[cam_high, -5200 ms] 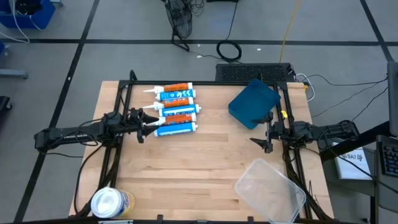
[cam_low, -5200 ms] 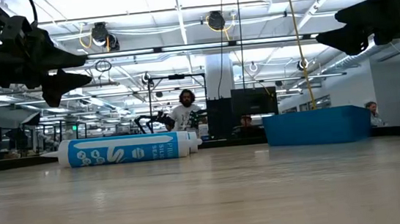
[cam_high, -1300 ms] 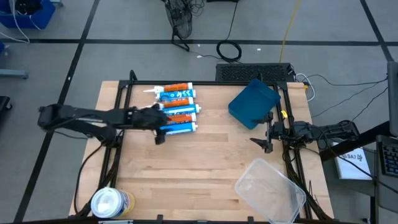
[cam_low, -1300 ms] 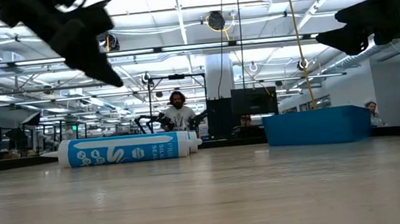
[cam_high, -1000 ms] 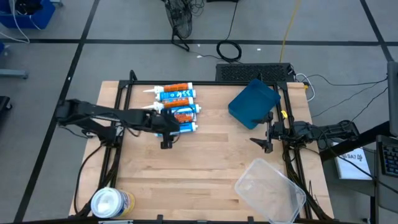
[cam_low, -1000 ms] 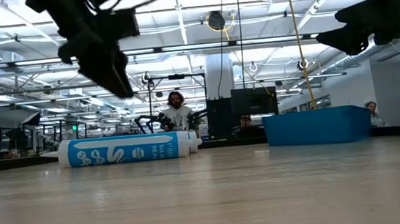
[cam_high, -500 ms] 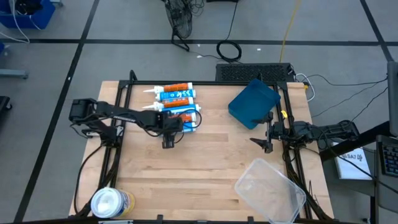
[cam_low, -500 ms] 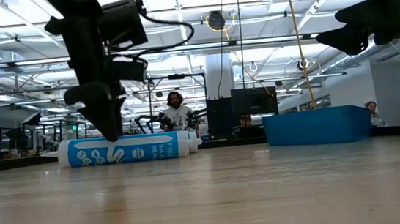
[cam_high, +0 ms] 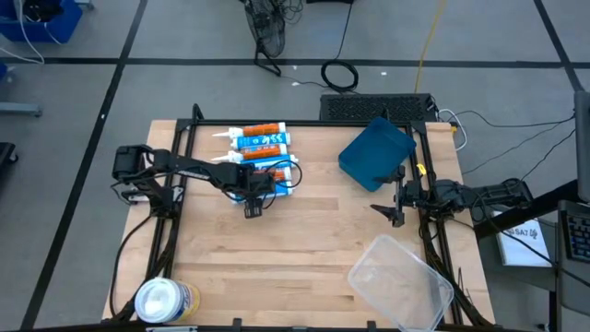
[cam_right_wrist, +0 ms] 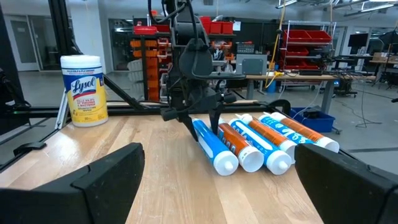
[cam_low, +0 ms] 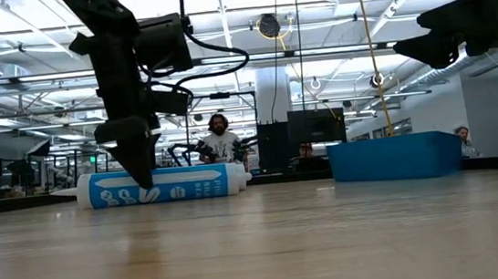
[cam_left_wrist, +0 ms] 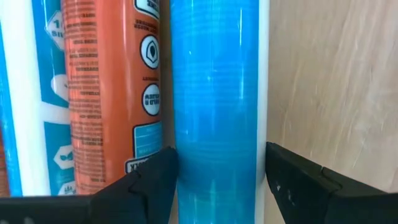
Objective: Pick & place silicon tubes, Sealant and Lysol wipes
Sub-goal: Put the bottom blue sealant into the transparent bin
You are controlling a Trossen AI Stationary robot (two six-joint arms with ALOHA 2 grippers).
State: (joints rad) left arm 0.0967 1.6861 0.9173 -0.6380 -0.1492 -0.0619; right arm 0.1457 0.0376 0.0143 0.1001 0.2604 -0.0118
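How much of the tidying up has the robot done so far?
Nothing is put away yet. The six tubes all lie in a row on the table, and the Lysol wipes stand at its near corner. The left gripper has its fingers open around the nearest blue tube, which hasn't left the table. The right gripper waits open by the blue bin.

Six caulk tubes [cam_high: 263, 157] lie side by side upper-centre-left of the table in the high view, blue and orange labels, white nozzles pointing picture-left. Nearest blue tube [cam_left_wrist: 216, 106] sits between the left gripper [cam_high: 251, 197] fingers. Lysol wipes [cam_high: 164, 302] canister, yellow with white lid, upright at lower left corner.
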